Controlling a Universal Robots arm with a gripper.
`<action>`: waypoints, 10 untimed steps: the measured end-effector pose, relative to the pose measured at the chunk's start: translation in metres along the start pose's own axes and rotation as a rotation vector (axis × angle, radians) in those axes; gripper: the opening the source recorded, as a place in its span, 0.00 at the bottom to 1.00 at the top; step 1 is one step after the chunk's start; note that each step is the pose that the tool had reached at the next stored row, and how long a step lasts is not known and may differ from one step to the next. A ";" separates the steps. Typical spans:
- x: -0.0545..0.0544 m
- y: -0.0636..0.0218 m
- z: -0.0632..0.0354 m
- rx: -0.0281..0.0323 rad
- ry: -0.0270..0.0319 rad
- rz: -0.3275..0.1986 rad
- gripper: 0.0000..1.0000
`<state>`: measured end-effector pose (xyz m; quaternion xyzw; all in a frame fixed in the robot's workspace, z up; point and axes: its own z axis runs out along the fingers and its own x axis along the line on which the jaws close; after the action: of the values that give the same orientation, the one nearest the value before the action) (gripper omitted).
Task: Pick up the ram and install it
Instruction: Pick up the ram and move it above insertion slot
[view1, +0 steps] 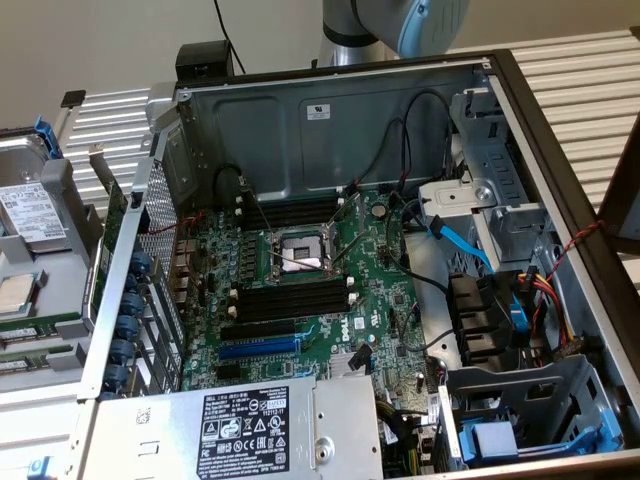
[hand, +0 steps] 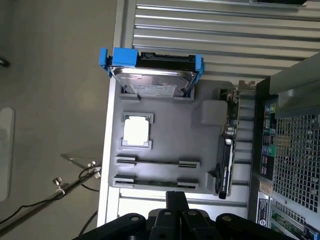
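- A ribbed metal worktop carries everything; in the wrist view grey floor lies beside it, with a loose cable trailing across.
- The tool hangs above the near edge of a grey parts tray, its dark fingers pressed together with nothing between them.
- The ram lies flat in the tray's cradle closest to the tool, just ahead of the fingertips, a thin green strip running crosswise between two end clips. The tool is not touching it.
- One step farther from the tool is a second cradle of the same kind; I cannot tell whether it holds a stick.
- Beyond that lies a processor chip, and farthest from the tool a hard drive in a blue caddy.
- An expansion card stands on edge just beside one end of the ram's cradle, between the tray and the computer case.
- In the exterior view the robot arm rises behind the open case, whose motherboard shows black memory slots, a blue expansion slot, a bare processor socket and black cables draped over it.
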<state>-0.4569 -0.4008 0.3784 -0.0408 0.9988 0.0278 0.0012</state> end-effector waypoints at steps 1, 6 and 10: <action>0.000 0.0000 0.0002 -0.0002 0.0010 -0.019 0.11; 0.000 -0.0001 0.0012 -0.0006 0.0062 -0.108 0.11; 0.000 -0.0001 0.0019 -0.0009 0.0102 -0.182 0.11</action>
<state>-0.4571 -0.4008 0.3766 -0.1314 0.9909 0.0278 -0.0014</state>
